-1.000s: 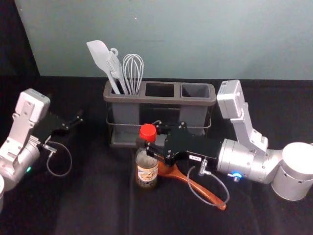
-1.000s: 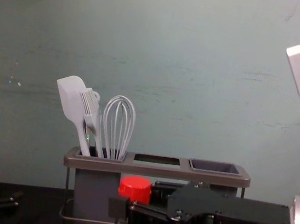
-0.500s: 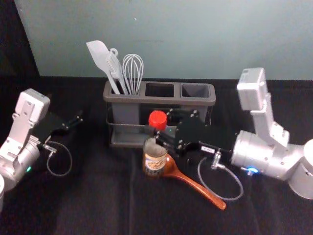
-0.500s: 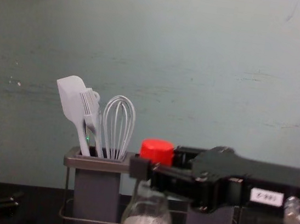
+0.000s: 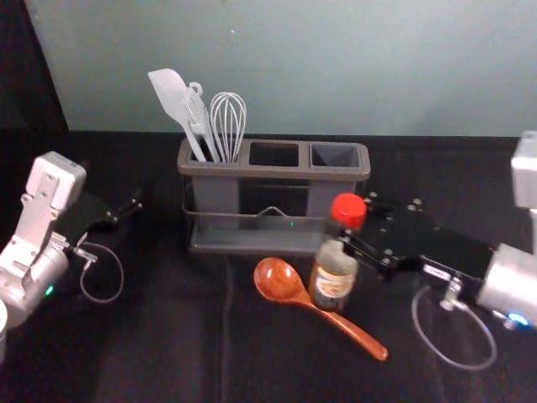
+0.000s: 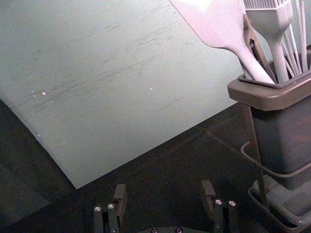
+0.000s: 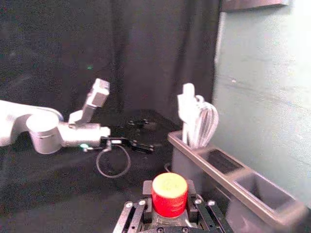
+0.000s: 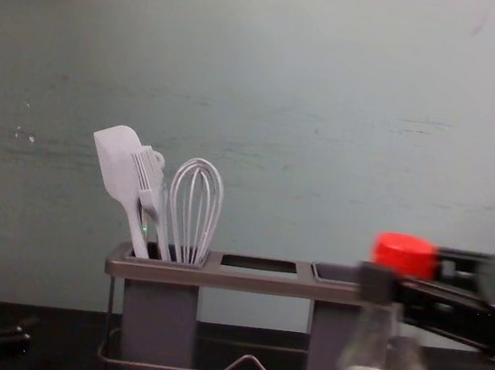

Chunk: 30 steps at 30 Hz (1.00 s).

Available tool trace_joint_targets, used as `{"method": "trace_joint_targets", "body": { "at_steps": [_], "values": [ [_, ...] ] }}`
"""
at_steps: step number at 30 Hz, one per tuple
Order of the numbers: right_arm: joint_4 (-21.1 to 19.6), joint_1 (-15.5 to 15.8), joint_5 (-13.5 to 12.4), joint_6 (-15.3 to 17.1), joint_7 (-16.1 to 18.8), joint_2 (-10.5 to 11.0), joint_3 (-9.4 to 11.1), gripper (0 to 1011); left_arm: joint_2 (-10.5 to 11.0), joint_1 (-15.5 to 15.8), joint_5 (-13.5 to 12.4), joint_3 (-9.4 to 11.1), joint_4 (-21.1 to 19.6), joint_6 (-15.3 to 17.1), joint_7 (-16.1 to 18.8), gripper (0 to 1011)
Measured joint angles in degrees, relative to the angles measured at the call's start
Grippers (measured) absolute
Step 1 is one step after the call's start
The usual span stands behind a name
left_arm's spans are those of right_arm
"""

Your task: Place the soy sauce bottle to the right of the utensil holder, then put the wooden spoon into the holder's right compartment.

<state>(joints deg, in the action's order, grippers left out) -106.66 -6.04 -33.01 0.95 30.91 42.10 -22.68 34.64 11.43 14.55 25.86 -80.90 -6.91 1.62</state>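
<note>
In the head view my right gripper is shut on the neck of the soy sauce bottle, just below its red cap. The right wrist view has the red-capped bottle between the fingers of that gripper. Upright, the bottle hangs in front of the holder's right part. The wooden spoon lies on the table before the utensil holder, its handle passing behind or under the bottle. At the left, my left gripper is parked and open; the left wrist view shows that gripper with nothing between its fingers.
A white spatula, a brush and a whisk stand in the holder's left compartment. The middle and right compartments hold nothing visible. Behind the holder rises a wall. A cable loop hangs from the right arm.
The right gripper has carried the bottle rightward, first up from in front of the holder's middle. The spoon's bowl, earlier hidden by the bottle, is uncovered. My left arm has stayed still.
</note>
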Motion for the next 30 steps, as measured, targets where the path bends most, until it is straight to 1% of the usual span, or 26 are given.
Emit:
{"method": "trace_joint_targets", "body": {
  "at_steps": [1,2,4,5,8,9,11,12,14,15,17,18,21,24,27,30],
  "values": [
    [-0.3,0.8,-0.3,-0.3,-0.3,0.4,0.7,382,0.0,0.0,0.0,0.0,0.0,0.0,0.0,1005],
    [-0.9,2.7,-0.7,-0.8,-0.9,1.2,2.3,382,0.0,0.0,0.0,0.0,0.0,0.0,0.0,1005],
    [-1.4,4.4,-1.1,-1.3,-1.5,1.8,3.6,382,0.0,0.0,0.0,0.0,0.0,0.0,0.0,1005],
    [-1.8,6.2,-1.4,-1.9,-2.0,2.5,5.1,382,0.0,0.0,0.0,0.0,0.0,0.0,0.0,1005],
    [-2.3,8.6,-1.7,-2.7,-2.8,3.3,7.3,382,0.0,0.0,0.0,0.0,0.0,0.0,0.0,1005],
    [-2.5,10.0,-1.8,-3.2,-3.3,3.8,8.6,383,0.0,0.0,0.0,0.0,0.0,0.0,0.0,1005],
    [-2.6,11.4,-2.0,-3.6,-3.8,4.3,9.9,382,0.0,0.0,0.0,0.0,0.0,0.0,0.0,1005],
    [-2.7,12.6,-2.0,-4.1,-4.3,4.7,11.3,382,0.0,0.0,0.0,0.0,0.0,0.0,0.0,1005],
    [-2.7,13.6,-2.0,-4.4,-4.7,4.9,12.5,382,0.0,0.0,0.0,0.0,0.0,0.0,0.0,1005],
    [-2.7,14.5,-2.0,-4.6,-5.1,5.1,13.6,382,0.0,0.0,0.0,0.0,0.0,0.0,0.0,1005],
    [-2.4,15.1,-1.9,-4.9,-5.3,5.2,14.6,382,0.0,0.0,0.0,0.0,0.0,0.0,0.0,1005],
    [-2.0,15.6,-1.8,-5.1,-5.6,5.2,15.4,383,0.0,0.0,0.0,0.0,0.0,0.0,0.0,1005],
    [-0.6,15.4,-1.4,-5.6,-5.8,4.7,16.3,382,0.0,0.0,0.0,0.0,0.0,0.0,0.0,1005],
    [0.8,14.4,-1.0,-5.7,-5.8,4.2,16.3,382,0.0,0.0,0.0,0.0,0.0,0.0,0.0,1005],
    [3.6,11.7,-0.3,-5.7,-5.4,2.7,15.6,382,0.0,0.0,0.0,0.0,0.0,0.0,0.0,1005],
    [5.6,9.8,0.0,-5.7,-4.8,1.5,14.9,382,0.0,0.0,0.0,0.0,0.0,0.0,0.0,1005]
  ]
}}
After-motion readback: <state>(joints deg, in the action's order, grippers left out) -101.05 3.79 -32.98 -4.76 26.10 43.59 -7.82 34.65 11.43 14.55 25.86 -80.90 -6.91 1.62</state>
